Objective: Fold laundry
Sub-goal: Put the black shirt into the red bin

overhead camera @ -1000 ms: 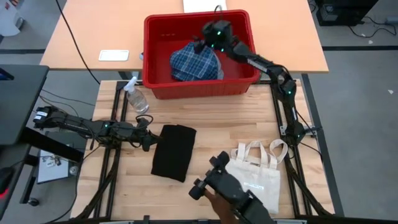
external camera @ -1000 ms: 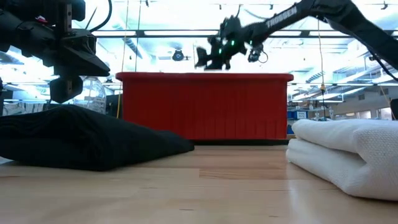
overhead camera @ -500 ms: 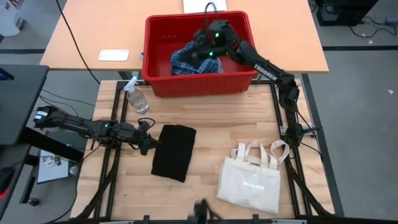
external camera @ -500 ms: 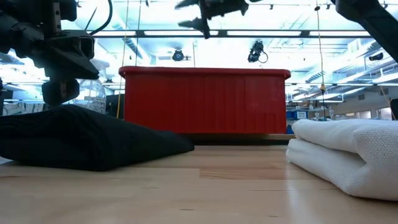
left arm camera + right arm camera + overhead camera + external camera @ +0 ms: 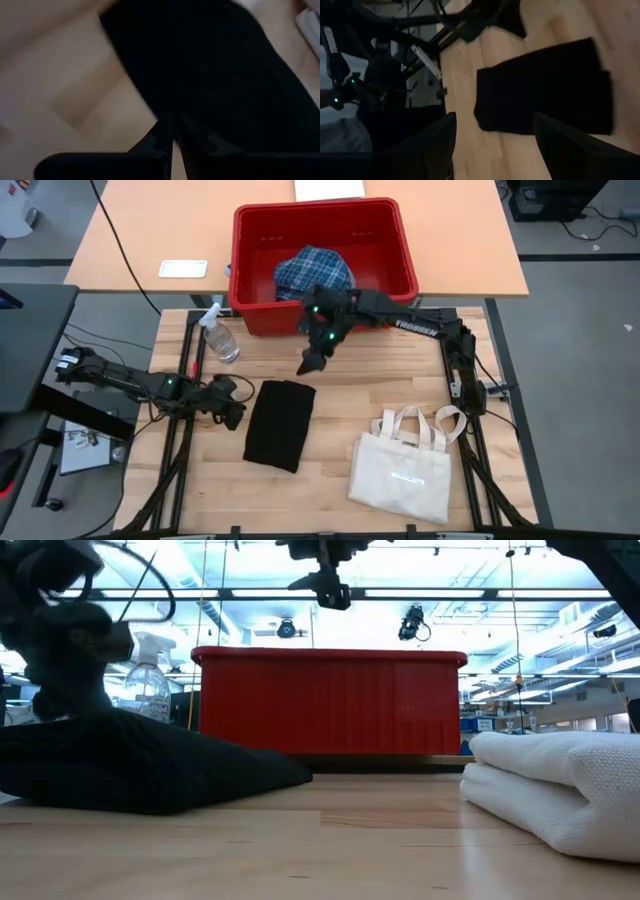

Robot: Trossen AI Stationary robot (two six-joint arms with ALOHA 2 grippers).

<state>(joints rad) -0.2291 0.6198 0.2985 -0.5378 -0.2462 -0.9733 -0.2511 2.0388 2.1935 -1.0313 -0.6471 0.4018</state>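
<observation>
Black garment (image 5: 280, 424) lies folded, long axis running away from me; my left gripper (image 5: 232, 408), fingers together, sits just beside its left edge, nearer. My right gripper (image 5: 309, 364) hangs spread, apparently empty, between it and the plaid shirt (image 5: 314, 276).

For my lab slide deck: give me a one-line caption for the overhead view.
Open right claw hovers empty between red plastic bin and folded black garment; shut left claw waits beside it.

Left arm's stretched out low along the left edge, left gripper (image 5: 233, 412) with jaws closed. Right arm reaches across the middle, right gripper (image 5: 309, 364) hanging above the tabletop, jaws apart and empty.
</observation>
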